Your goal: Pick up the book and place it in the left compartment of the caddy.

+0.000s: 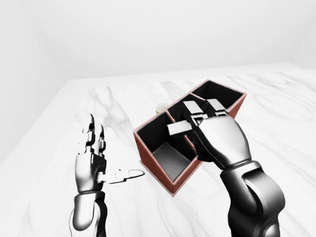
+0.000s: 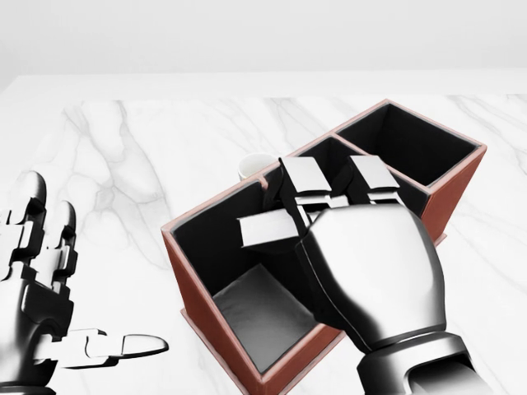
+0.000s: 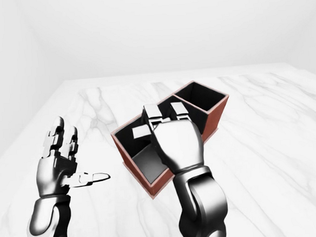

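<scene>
The right robot hand [image 2: 333,239] hangs over the caddy [image 2: 198,321], above the wall between its left and middle compartments; its fingers look curled, but I can't tell what they hold, and the book itself is hidden. The empty left compartment lies just to its left. The left robot hand [image 2: 41,304] is spread open, well apart on the worktop [image 2: 123,148]

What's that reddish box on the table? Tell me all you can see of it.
The caddy is a long open-topped box, reddish-brown outside and black inside, split by dividers into three compartments in a row. It sits skewed on the white marble table. The right robot hand hangs over its middle, hiding part of it. A small white cup stands just behind it.
</scene>
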